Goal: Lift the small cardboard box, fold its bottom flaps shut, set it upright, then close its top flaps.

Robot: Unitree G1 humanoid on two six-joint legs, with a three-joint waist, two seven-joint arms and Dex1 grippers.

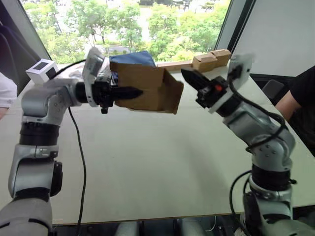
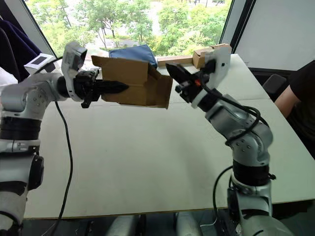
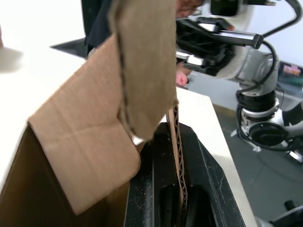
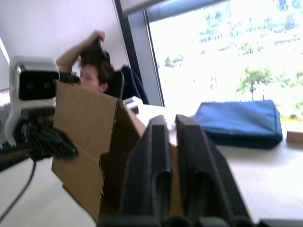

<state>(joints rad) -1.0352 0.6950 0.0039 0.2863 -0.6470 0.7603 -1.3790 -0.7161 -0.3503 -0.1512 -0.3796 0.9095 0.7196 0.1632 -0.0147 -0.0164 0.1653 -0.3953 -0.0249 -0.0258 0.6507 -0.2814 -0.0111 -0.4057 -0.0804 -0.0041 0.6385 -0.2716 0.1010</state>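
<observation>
While held aloft over the table (image 1: pixel 147 167), the small cardboard box (image 1: pixel 147 88) hangs on its side, open end toward the right arm. Looks light, empty, thin-walled: stiff along the panels, floppy at the creases, easy to crush. Best pinched on a wall edge, pushed on flap faces near the fold. Left arm bent, forearm level, left gripper (image 1: pixel 129 92) clamped on one box wall, corrugated edge between the fingers (image 3: pixel 208 189). Right arm raised, elbow low, right gripper (image 1: pixel 193 77) pressed together, empty, just beside the flaps.
</observation>
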